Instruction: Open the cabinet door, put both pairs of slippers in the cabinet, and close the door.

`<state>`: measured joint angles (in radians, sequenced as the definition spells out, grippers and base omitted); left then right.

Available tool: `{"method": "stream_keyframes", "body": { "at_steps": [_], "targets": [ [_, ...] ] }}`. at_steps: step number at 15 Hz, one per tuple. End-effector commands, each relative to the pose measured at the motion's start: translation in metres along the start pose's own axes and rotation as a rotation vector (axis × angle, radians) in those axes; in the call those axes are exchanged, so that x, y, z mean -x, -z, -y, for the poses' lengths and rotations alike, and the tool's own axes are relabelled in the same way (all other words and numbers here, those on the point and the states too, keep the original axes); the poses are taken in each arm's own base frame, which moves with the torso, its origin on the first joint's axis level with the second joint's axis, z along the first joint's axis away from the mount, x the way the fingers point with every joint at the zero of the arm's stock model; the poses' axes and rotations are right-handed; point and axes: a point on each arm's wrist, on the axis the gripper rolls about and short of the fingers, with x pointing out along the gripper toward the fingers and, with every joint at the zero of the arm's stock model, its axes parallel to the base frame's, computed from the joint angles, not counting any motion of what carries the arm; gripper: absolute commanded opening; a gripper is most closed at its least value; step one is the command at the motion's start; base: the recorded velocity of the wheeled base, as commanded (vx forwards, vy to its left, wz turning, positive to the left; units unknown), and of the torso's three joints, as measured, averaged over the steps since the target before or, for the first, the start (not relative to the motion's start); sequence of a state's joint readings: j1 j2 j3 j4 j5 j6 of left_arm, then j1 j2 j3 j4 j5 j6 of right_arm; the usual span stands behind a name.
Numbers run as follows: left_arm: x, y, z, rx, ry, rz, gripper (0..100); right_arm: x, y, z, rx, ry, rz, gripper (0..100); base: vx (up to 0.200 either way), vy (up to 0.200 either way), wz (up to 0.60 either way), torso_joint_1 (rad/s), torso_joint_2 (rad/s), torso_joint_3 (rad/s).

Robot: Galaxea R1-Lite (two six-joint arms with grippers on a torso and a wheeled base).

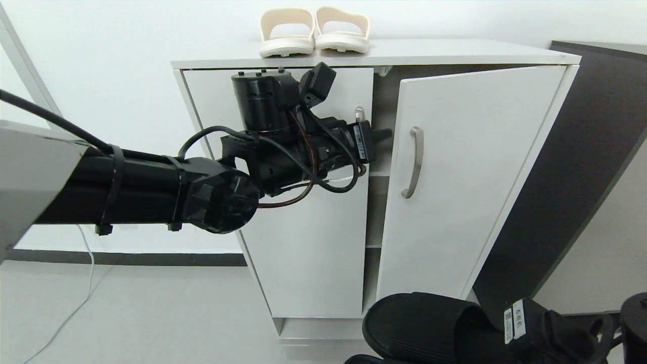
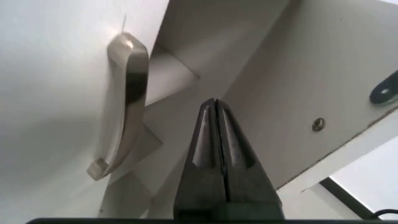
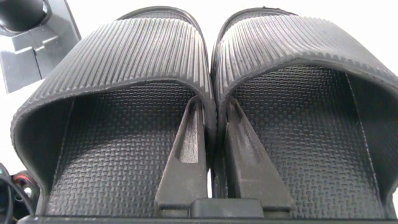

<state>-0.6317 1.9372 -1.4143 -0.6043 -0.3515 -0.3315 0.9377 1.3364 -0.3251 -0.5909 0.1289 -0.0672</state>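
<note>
Our left pincer [image 1: 385,134] is shut on nothing, tip in the gap at frame centre, just left of the free vertical edge of the ajar white right-hand cabinet door [image 1: 475,177]. The right pincer [image 3: 213,102] clamps the adjoining side walls of the black ribbed rubber slippers [image 1: 424,323], low in frame under that gap. The left arm is nearer, so we'd have it push that edge toward frame right.

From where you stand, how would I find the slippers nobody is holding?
Look at the white cabinet with its right door ajar. On its top, toward the left, sits the cream pair. Unlike the black ribbed pair clamped low in the right gripper, it is pale and smooth.
</note>
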Motion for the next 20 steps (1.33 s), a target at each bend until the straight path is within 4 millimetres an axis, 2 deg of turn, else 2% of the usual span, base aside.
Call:
{"method": "stream_keyframes", "body": {
  "at_steps": [1, 3, 4, 6, 7, 9, 11, 14, 15, 17, 18, 20],
  "targets": [
    [0.000, 0.003, 0.003, 0.003, 0.001, -0.006, 0, 0.000, 0.000, -0.001, 0.001, -0.002, -0.001, 0, -0.200, 0.000, 0.00, 0.002, -0.01, -0.002],
    [0.004, 0.004, 0.021, -0.006, 0.042, -0.004, 0, 0.001, 0.000, -0.001, 0.001, -0.003, 0.006, 0, -0.200, 0.000, 0.00, 0.005, 0.01, 0.005],
    [0.006, 0.010, 0.038, -0.007, 0.087, -0.005, 0, 0.003, -0.001, -0.001, 0.000, -0.003, 0.014, 0, -0.200, 0.000, 0.00, -0.012, 0.00, 0.007],
    [0.003, 0.023, 0.060, -0.009, 0.117, -0.022, 0, 0.004, 0.000, -0.005, 0.009, -0.034, 0.013, 0, -0.200, 0.000, 0.00, 0.002, 0.00, 0.000],
    [0.002, 0.026, 0.064, -0.015, 0.124, -0.020, 0, 0.005, 0.001, -0.005, 0.010, -0.035, 0.013, 0, -0.200, 0.000, 0.00, -0.002, 0.01, 0.002],
    [-0.001, 0.028, 0.060, -0.018, 0.118, -0.014, 0, 0.006, 0.000, -0.005, 0.011, -0.035, 0.018, 0, -0.200, 0.000, 0.00, -0.002, 0.00, 0.007],
    [0.000, 0.025, 0.049, -0.022, 0.064, 0.005, 0, 0.007, 0.000, -0.005, 0.011, -0.035, 0.021, 0, 0.000, 0.000, 0.00, 0.000, 0.00, 0.000],
    [0.012, 0.009, 0.030, -0.031, -0.041, 0.059, 0, 0.004, 0.001, -0.005, 0.009, -0.031, 0.012, 0, 0.000, 0.000, 0.00, 0.000, 0.00, 0.000],
    [0.021, -0.001, 0.027, -0.034, -0.091, 0.083, 0, 0.004, 0.001, -0.003, 0.004, -0.021, 0.008, 0, 0.000, 0.000, 0.00, 0.000, 0.00, 0.000],
    [0.052, -0.018, 0.025, -0.021, -0.173, 0.058, 0, 0.000, 0.001, 0.005, -0.017, 0.021, -0.001, 0, 0.000, 0.000, 0.00, 0.000, 0.00, 0.000],
    [0.077, -0.027, 0.026, -0.013, -0.218, 0.033, 0, -0.001, -0.001, 0.010, -0.029, 0.044, 0.002, 0, 0.000, 0.000, 0.00, 0.000, 0.00, 0.000],
    [0.144, -0.037, 0.036, -0.007, -0.319, 0.012, 0, -0.005, -0.004, 0.024, -0.056, 0.121, 0.000, 0, 0.000, 0.000, 0.00, 0.000, 0.00, 0.000]
  ]
}}
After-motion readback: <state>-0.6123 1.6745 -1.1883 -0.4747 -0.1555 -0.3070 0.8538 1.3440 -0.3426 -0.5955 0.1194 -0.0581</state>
